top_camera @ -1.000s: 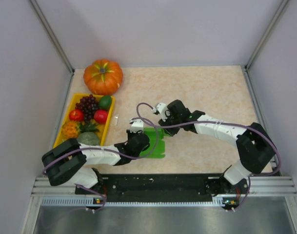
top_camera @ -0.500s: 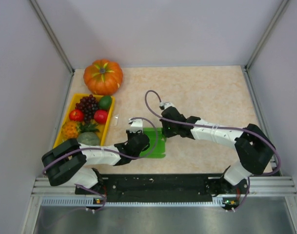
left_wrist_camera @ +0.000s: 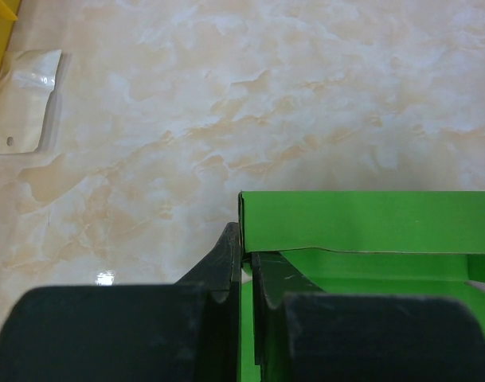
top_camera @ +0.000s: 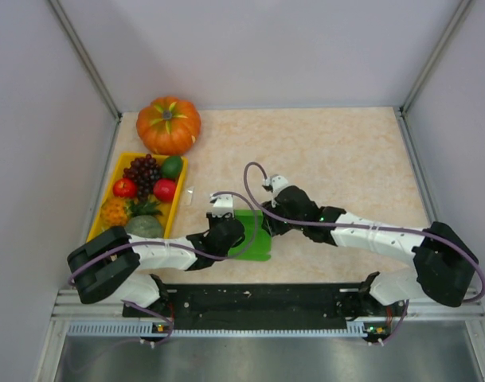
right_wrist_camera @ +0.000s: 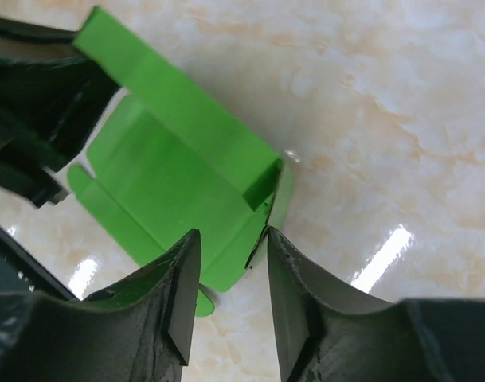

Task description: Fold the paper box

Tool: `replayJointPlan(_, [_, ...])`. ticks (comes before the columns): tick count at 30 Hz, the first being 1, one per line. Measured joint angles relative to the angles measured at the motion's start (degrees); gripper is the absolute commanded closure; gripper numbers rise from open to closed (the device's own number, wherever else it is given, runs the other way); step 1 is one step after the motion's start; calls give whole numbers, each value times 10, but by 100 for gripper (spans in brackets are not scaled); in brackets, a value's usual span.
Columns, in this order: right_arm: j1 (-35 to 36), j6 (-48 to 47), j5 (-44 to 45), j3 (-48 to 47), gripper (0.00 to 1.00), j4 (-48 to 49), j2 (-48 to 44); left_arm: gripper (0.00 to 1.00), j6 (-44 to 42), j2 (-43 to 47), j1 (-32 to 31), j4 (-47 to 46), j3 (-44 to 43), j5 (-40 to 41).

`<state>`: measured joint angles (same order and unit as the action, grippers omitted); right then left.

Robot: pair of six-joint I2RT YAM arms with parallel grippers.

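The left gripper [left_wrist_camera: 244, 261] pinches the paper box [left_wrist_camera: 361, 221] wall; the right gripper [right_wrist_camera: 230, 274] straddles its edge, jaws apart; glossy beige marbled tabletop [top_camera: 346, 151] beneath both, pale walls [top_camera: 266, 48] beyond

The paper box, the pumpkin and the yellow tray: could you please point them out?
paper box [top_camera: 256, 240], top view, its flat green panel.
pumpkin [top_camera: 175, 132], top view, its orange ribbed side.
yellow tray [top_camera: 171, 215], top view, its right rim.
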<state>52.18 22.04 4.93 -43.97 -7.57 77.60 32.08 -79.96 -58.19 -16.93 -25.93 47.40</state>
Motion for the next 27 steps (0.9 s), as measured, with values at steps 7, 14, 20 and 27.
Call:
replayJointPlan(7, [-20,-102,-124,12,59,48,-2,100,0,2,0,3,0,0])
replayJointPlan(14, [-41,-146,-188,11,65,87,46,100,-8,7,1,19,0,11])
replayJointPlan(20, [-45,-174,-199,9,80,90,70,100,-12,7,1,20,2,15])
replayJointPlan(27, [-45,-198,-152,9,100,98,70,100,-16,9,1,19,3,16])
